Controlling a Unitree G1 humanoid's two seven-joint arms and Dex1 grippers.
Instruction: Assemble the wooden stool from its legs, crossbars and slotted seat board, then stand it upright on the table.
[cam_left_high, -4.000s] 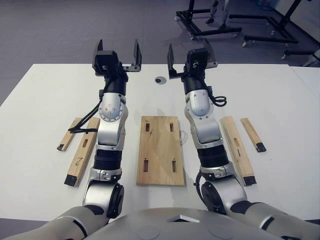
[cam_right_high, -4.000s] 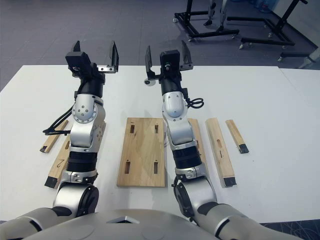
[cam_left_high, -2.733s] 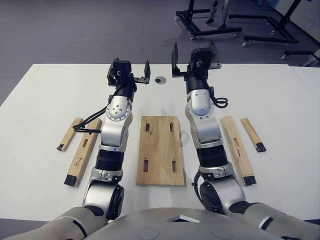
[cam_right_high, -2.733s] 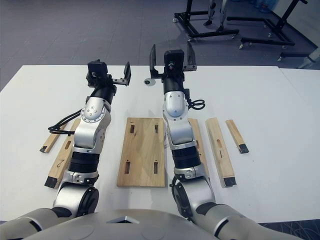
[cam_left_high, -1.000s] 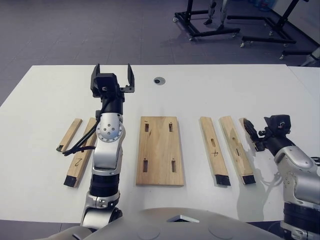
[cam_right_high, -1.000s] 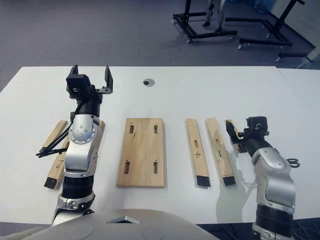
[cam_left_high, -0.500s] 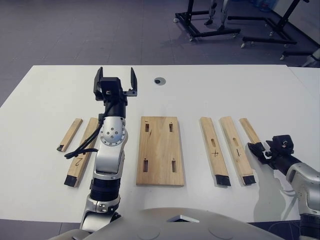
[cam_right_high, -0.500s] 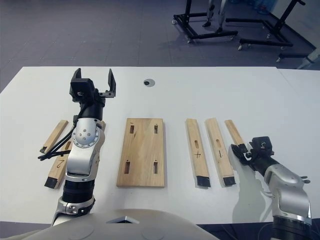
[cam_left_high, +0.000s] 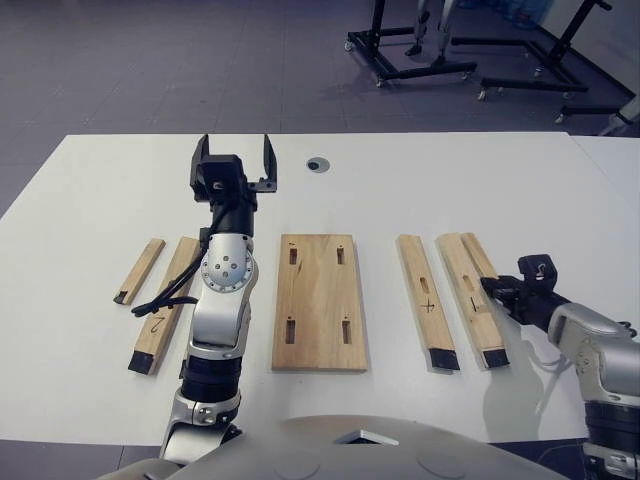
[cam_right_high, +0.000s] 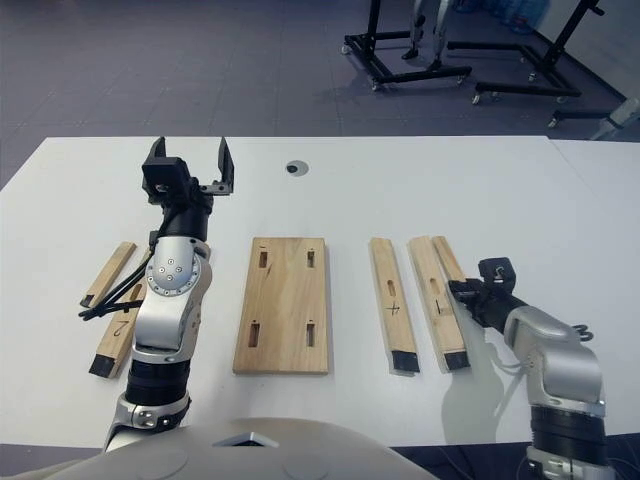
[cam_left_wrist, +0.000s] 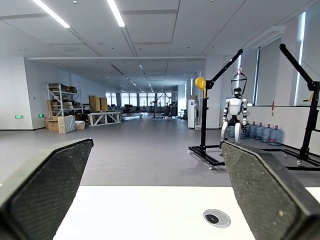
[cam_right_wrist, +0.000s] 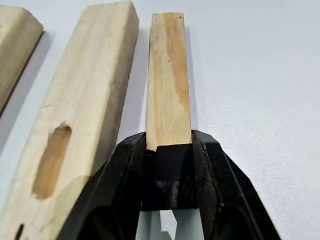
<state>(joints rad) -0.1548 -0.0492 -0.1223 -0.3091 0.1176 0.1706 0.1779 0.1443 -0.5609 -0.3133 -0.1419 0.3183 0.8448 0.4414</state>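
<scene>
The right gripper (cam_right_wrist: 168, 150) is clamped over the near end of the short crossbar (cam_right_wrist: 167, 85), hiding that dark tip. The slotted leg (cam_right_wrist: 70, 130) beside it runs off the picture's edge. The left arm (cam_left_high: 222, 290) and its cable (cam_left_high: 160, 297) cover part of the left-hand leg (cam_left_high: 150, 335).

On the white table (cam_left_high: 90, 200), a slotted seat board (cam_left_high: 319, 300) is laid flat at the middle. Toward the left edge, 1 short crossbar (cam_left_high: 139, 269) and 1 leg (cam_left_high: 152, 340) are laid side by side. Toward the right edge, an inner leg (cam_left_high: 427, 300), an outer leg (cam_left_high: 470, 295) and a second crossbar (cam_right_wrist: 167, 75) are placed close together. A round grommet (cam_left_high: 318, 162) is set near the far edge.
</scene>
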